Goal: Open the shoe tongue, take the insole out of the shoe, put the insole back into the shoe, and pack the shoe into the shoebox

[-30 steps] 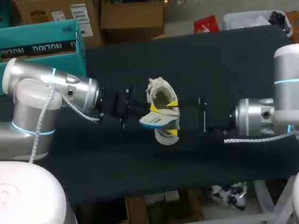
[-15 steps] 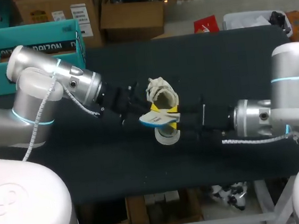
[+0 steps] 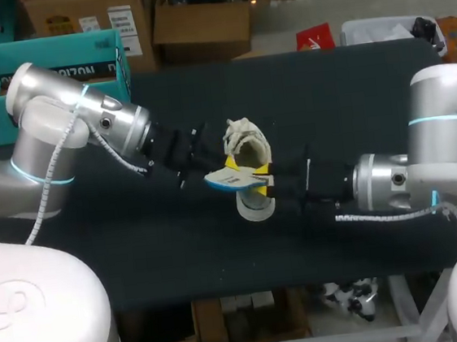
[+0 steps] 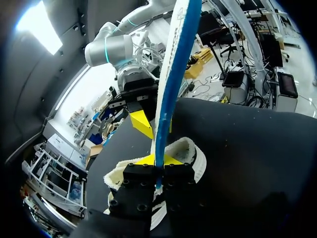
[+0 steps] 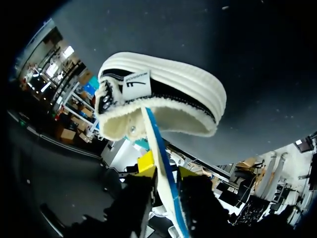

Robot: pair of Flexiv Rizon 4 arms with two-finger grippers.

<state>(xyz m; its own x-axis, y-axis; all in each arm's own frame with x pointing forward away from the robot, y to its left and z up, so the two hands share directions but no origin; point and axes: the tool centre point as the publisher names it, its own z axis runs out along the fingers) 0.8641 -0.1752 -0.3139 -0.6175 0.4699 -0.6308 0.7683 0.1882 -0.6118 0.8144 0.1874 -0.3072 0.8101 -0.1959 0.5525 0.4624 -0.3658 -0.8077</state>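
As my left end effector (image 4: 157,171) keeps pinching the insole and my right end effector (image 5: 166,173) closes on it from the opposite side, I see it has slid slightly toward my left, one end at the mouth of the shoe (image 3: 248,143) on the counter (image 3: 344,102). Removal looks nearly complete, I judge.

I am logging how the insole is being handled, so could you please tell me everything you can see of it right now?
The insole is a thin, flat, foam-like sheet, white-faced with a bright blue edge. It is out of the shoe and held above it. The left end effector clamps one end and the right end effector is closing on the other. In the right wrist view it runs toward the shoe's fleecy opening; whether they touch is unclear.
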